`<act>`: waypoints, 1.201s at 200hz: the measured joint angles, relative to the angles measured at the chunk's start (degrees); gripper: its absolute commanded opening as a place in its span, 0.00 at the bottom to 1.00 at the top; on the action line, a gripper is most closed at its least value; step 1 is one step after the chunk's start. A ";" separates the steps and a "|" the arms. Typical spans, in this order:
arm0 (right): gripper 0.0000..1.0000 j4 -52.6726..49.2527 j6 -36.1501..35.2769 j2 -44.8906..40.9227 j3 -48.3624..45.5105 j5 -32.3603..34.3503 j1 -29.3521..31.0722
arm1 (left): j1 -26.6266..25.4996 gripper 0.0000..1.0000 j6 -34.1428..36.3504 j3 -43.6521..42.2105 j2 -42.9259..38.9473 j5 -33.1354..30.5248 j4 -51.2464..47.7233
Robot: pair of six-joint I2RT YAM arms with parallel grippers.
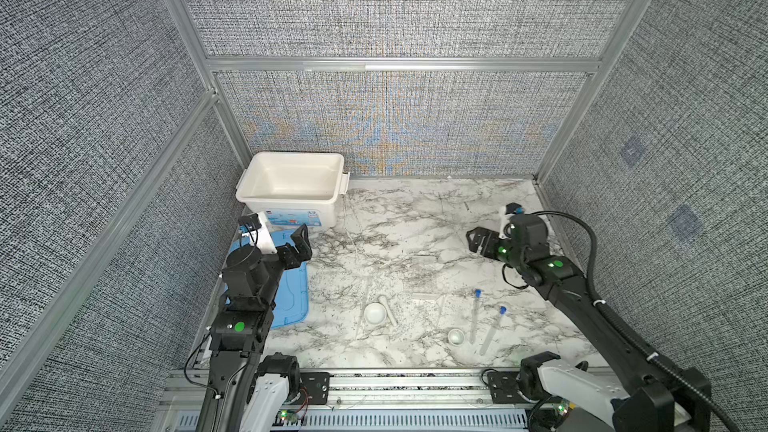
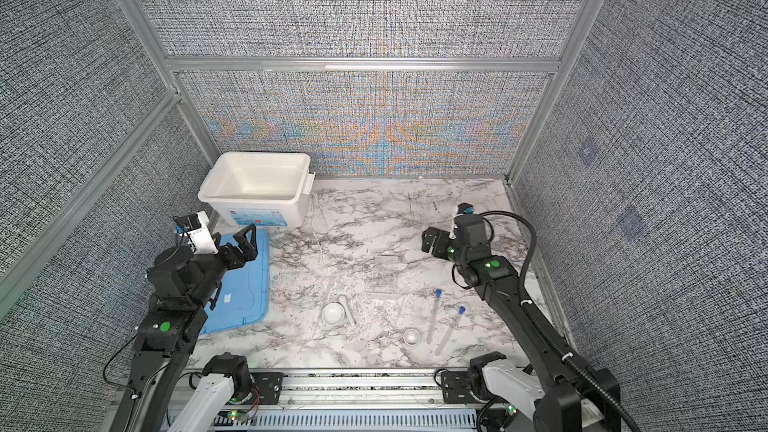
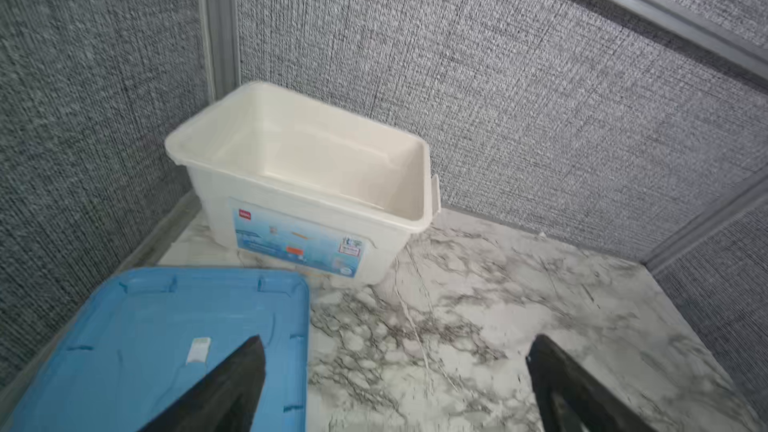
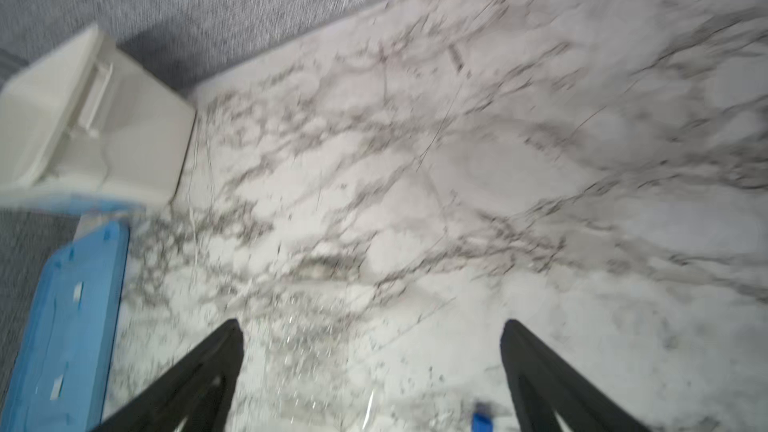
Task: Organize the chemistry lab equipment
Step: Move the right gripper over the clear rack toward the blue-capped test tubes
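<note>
In both top views the small white mortar bowl (image 1: 375, 312) (image 2: 333, 312) sits near the table's front, its white pestle (image 1: 388, 311) lying against its right side. To the right are the smaller white dish (image 1: 456, 336) (image 2: 411, 336) and two clear blue-capped tubes (image 1: 475, 315) (image 1: 493, 330), lying flat. A thin clear rod (image 1: 440, 309) lies between bowl and dish. My left gripper (image 1: 297, 243) (image 3: 399, 340) hovers open over the lid's far edge. My right gripper (image 1: 478, 241) (image 4: 372, 324) is open above the table's right side, holding nothing; one blue tube cap (image 4: 482, 421) shows near it.
The large white tub (image 1: 291, 198) (image 3: 216, 201) stands uncovered in the back left corner, nothing visible inside. Its flat light-blue lid (image 1: 291, 297) (image 3: 145, 326) lies on the marble table in front of it, partly under my left arm. Grey fabric walls enclose three sides.
</note>
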 measured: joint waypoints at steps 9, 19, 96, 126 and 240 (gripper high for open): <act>0.99 -2.49 -0.13 1.36 1.16 0.61 3.89 | 0.00 0.99 -0.13 0.57 0.35 1.51 -2.56; 0.99 -4.83 0.17 3.17 2.01 1.09 7.76 | 0.00 0.99 0.13 1.05 0.98 3.08 -5.03; 0.99 -10.14 11.93 24.85 10.43 1.44 17.53 | 0.00 0.99 2.40 -2.03 5.68 -0.04 -15.30; 0.99 -11.47 12.70 32.79 16.79 2.82 18.23 | 0.00 0.99 2.38 -2.03 6.60 -2.51 -15.56; 0.96 -21.20 6.32 52.74 34.77 8.87 17.92 | 0.00 0.99 2.36 -1.90 8.07 -3.41 -17.62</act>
